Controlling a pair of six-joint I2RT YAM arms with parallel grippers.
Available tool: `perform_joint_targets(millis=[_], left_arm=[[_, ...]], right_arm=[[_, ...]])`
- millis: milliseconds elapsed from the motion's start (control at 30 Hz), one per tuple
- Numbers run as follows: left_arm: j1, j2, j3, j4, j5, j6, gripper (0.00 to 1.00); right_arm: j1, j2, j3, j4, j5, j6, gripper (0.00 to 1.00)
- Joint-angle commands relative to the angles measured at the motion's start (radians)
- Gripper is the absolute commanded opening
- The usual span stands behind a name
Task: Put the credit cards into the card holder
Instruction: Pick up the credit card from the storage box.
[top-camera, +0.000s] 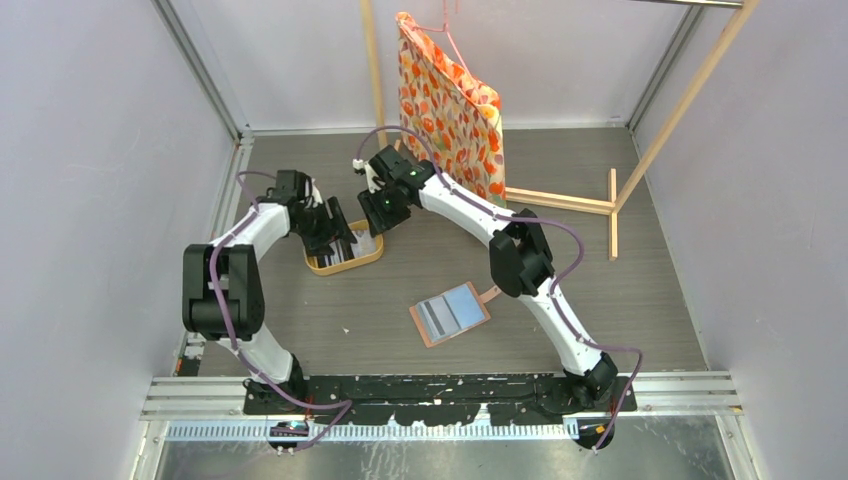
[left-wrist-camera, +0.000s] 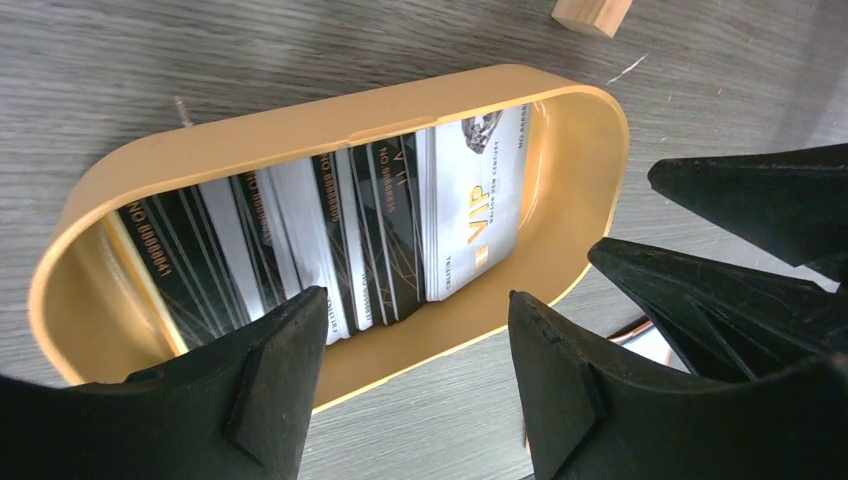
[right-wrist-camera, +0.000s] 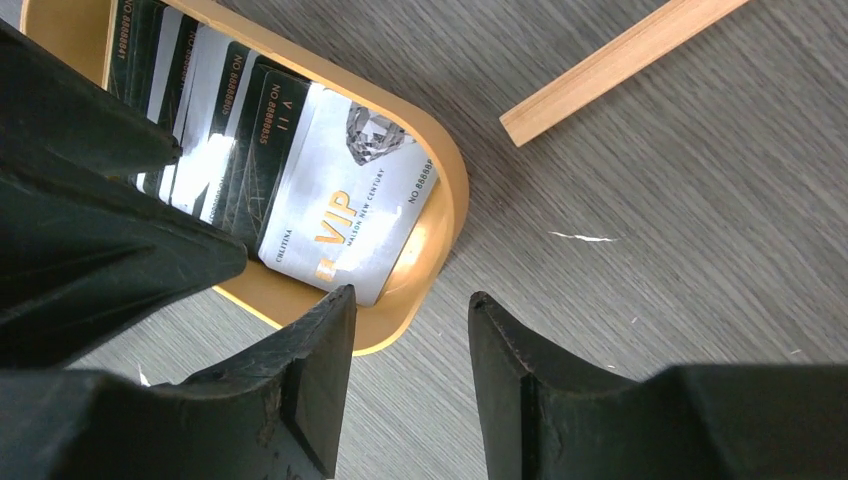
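Note:
Several credit cards, black (left-wrist-camera: 370, 240) and white, lie fanned face up in an oval yellow tray (left-wrist-camera: 300, 125). Frontmost at its right end is a white VIP card (left-wrist-camera: 480, 200) (right-wrist-camera: 350, 195). My left gripper (left-wrist-camera: 415, 300) (top-camera: 335, 240) hovers open over the tray's near rim, nothing between its fingers. My right gripper (right-wrist-camera: 411, 296) (top-camera: 380, 215) is open and empty just beyond the tray's rounded right end (right-wrist-camera: 450, 180). Its black fingers (left-wrist-camera: 720, 290) show at the right of the left wrist view. The card holder (top-camera: 450, 313) lies open and flat mid-table, grey-blue inside up, away from both grippers.
An orange patterned bag (top-camera: 450, 110) hangs on a wooden frame (top-camera: 560, 200) behind the tray. A foot of that frame, a wooden bar (right-wrist-camera: 620, 65), lies on the table right of the tray. Grey walls enclose the table on three sides.

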Motion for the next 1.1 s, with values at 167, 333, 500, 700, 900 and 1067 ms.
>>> perform_joint_targets(millis=[167, 333, 500, 700, 900, 1067], left_arm=[[-0.035, 0.043, 0.051, -0.037, -0.036, 0.037, 0.68], [-0.049, 0.065, 0.063, -0.049, -0.04, 0.045, 0.68], [-0.057, 0.075, 0.059, -0.027, 0.024, 0.043, 0.68], [-0.051, 0.067, 0.035, 0.037, 0.114, 0.009, 0.68], [-0.016, 0.029, -0.018, 0.158, 0.193, -0.051, 0.67], [-0.01, 0.036, -0.025, 0.178, 0.218, -0.066, 0.67]], right_arm=[[-0.004, 0.01, -0.014, 0.036, -0.068, 0.052, 0.51], [-0.001, 0.025, -0.018, 0.044, -0.11, 0.078, 0.49], [0.006, 0.028, -0.029, 0.059, -0.162, 0.103, 0.47], [0.01, 0.028, -0.037, 0.075, -0.211, 0.132, 0.44], [0.011, 0.021, -0.043, 0.083, -0.235, 0.144, 0.43], [0.01, 0.018, -0.046, 0.093, -0.257, 0.157, 0.43]])
